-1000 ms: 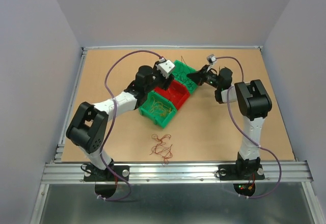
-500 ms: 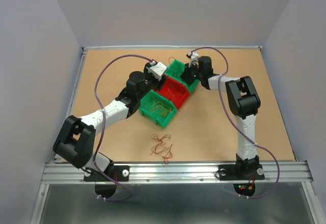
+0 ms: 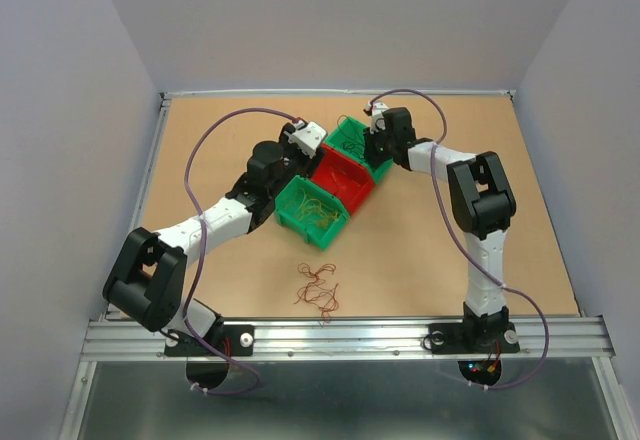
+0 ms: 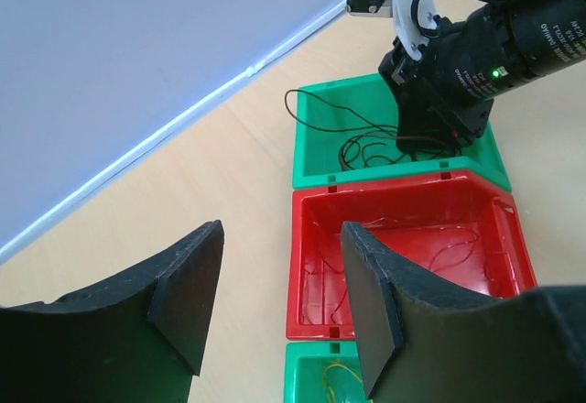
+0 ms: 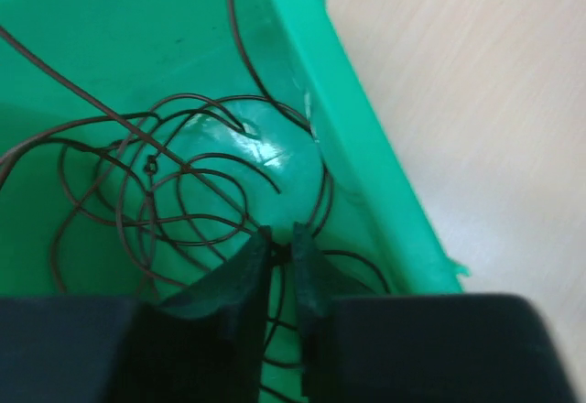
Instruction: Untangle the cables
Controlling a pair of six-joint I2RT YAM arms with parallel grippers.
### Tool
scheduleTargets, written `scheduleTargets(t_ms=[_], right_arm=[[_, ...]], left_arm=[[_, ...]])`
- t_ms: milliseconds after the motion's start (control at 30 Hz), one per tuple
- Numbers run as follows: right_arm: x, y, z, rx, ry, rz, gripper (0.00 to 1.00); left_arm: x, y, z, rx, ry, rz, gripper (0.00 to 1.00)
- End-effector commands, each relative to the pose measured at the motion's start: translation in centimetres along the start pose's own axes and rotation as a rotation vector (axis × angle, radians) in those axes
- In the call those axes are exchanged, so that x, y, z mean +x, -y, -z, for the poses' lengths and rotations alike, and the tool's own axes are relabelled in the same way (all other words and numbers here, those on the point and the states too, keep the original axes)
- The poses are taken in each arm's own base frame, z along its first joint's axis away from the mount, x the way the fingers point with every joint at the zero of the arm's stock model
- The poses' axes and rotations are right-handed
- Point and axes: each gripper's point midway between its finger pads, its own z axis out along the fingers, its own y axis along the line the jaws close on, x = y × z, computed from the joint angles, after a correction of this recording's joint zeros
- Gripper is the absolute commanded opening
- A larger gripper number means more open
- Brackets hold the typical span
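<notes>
- Down inside the far green bin [image 5: 348, 128] with the right gripper [image 5: 279, 238], tips low over its floor, right among the dark cables [image 5: 149, 167].
- Nearly closed there, with only a narrow slit between the fingers and one dark strand crossing it; cannot tell whether pinched or already let go.
- Probably held that low so as to lay the dark loops inside the walls rather than drop them across the rim.
- Hovering above the red bin [image 4: 385, 192] with the left gripper [image 4: 279, 302], wide open and holding nothing; likely kept high and back to leave room for the other arm.
- Sorting by colour, to judge by the layout: dark strands in the far green bin, a few thin strands in the red bin, yellow-orange cables [image 3: 312, 208] in the near green bin [image 3: 300, 230].
- Set edge to edge in a diagonal row, presumably to keep every bin within reach of both arms.
- Left to do, by the look of it: a red-brown clump [image 3: 320, 288] loose on the worktop [image 3: 420, 250], well apart from the bins, nearer the arm bases.
</notes>
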Motion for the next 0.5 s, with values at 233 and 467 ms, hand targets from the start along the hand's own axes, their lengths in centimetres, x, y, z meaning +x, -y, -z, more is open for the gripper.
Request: scheduleTargets(t_ms=[233,467], right_arm=[[-4.0,-1.8,2.7,0.008,0.067,0.026,0.31],[-7.7,-0.7,4.7,0.094,0.192,0.012,0.40]], left_arm=[[-1.2,-1.1,-0.2,-0.050,0.032,-0.009,0.65],[-1.5,-1.9,0.1,-0.091,0.034,-0.018,0.64]])
